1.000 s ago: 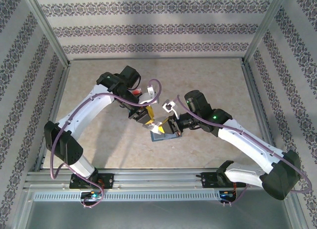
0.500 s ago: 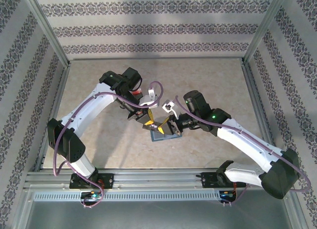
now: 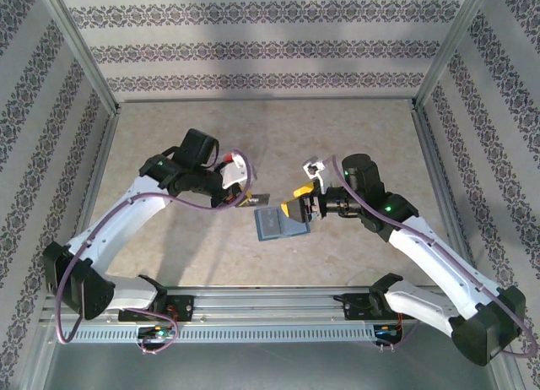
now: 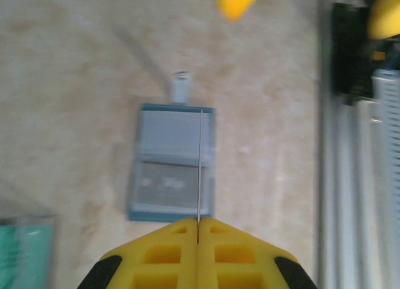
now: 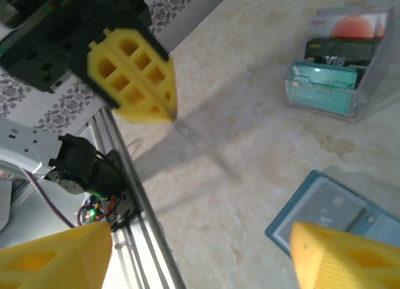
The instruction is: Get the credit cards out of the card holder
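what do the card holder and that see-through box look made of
Card holder: blue-grey and matte, probably soft faux leather or fabric, with pale pocket panels that catch a slight sheen. See-through box: clear rigid plastic, glossy, since the cards inside show through its walls.

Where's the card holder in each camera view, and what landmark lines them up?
Top external: card holder, flat on the table at centre.
Left wrist: mid-frame, just beyond the left gripper.
Right wrist: bottom right, partly behind a finger of the right gripper.
Shared landmark: left gripper, shut on a thin card.
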`<state>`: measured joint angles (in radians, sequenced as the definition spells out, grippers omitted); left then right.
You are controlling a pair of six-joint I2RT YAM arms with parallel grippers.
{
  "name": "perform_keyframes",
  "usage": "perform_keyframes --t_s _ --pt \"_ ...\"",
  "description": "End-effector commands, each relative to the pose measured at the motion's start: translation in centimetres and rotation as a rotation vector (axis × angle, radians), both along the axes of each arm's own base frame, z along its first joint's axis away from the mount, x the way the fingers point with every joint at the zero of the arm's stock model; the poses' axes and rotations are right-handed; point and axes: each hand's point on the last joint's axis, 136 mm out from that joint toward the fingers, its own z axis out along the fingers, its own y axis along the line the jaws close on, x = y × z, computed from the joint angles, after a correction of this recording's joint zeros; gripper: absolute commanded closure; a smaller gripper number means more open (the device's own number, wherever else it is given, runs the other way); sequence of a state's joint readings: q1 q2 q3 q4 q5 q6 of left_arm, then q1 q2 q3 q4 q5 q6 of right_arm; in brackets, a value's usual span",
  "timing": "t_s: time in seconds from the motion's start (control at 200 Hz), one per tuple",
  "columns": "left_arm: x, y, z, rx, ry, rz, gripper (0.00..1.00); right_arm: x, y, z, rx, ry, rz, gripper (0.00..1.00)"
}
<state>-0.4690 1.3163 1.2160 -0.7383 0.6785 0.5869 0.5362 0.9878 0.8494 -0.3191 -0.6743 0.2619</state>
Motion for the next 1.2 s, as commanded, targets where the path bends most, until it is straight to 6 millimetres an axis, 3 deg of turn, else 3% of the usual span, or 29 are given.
perform_keyframes --t_s 0.0,0.21,0.635,0.969,1.194 --pt "6.5 1.1 1.7 -0.082 -0.191 0.234 1.0 0.8 -0.3 1.0 0.045 -0.025 -0.059 0.2" --pt "9.4 1.9 1.3 -0.158 -0.185 0.275 1.0 2.0 -1.1 0.6 0.035 -0.033 -0.144 0.15" --pt "14.4 4.4 -4.2 -0.13 -0.206 0.221 1.0 3.4 -2.5 0.4 0.039 -0.047 -0.283 0.14" --pt "16.5 7.4 -8.1 -0.079 -0.22 0.279 1.0 3.3 -3.3 0.4 0.052 -0.049 -0.323 0.16" --pt "16.8 8.2 -9.0 -0.047 -0.239 0.269 1.0 3.2 -3.4 0.2 0.054 -0.039 -0.327 0.16"
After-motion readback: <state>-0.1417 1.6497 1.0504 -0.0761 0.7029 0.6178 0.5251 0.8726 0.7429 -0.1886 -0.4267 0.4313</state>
